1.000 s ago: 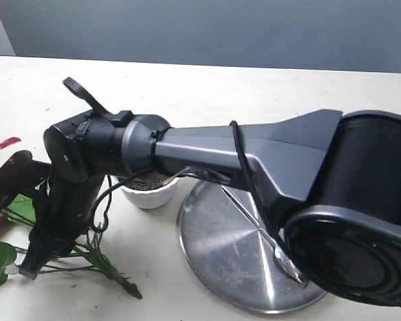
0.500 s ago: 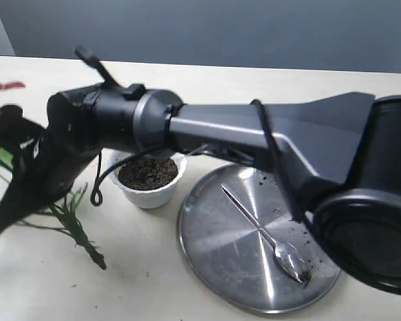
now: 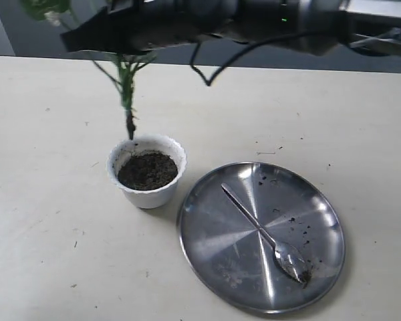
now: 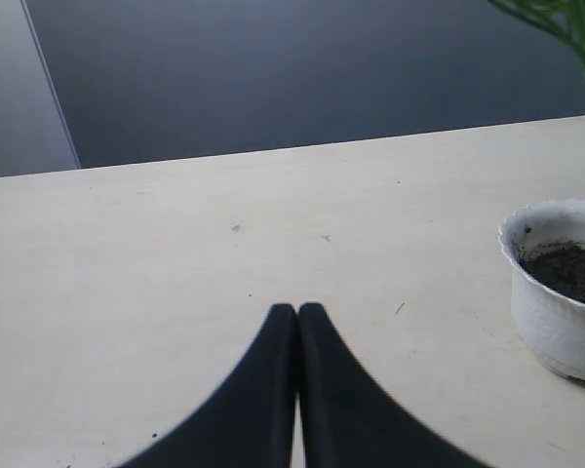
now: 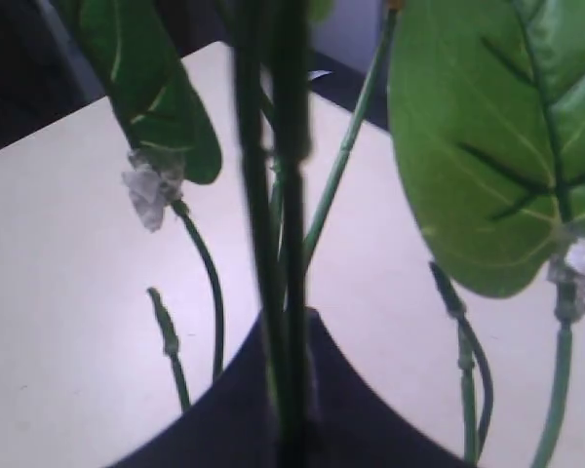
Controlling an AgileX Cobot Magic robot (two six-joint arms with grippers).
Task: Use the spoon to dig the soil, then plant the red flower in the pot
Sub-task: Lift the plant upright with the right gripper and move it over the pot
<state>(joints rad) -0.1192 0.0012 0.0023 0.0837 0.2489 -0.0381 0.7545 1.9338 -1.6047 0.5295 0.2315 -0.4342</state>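
- The right arm (image 3: 207, 17) is black and dark grey, with round smooth parts.
- A thin black cable (image 3: 210, 63) hangs from it in a loop.
- A tiny green light (image 3: 285, 19) glows on it.
- The left fingers (image 4: 273, 390) are black, smooth and pointed.

Bare table (image 3: 47, 234) left of pot (image 3: 147, 179), also near edge and far right: open passage. Above pot mouth, red flower (image 3: 127, 100) stem hangs, root end just above far rim, blocking straight descent there. Right arm (image 3: 207, 20) spans far top. Plate (image 3: 260, 234) with spoon (image 3: 264, 234) just right of pot; gap between them narrow.
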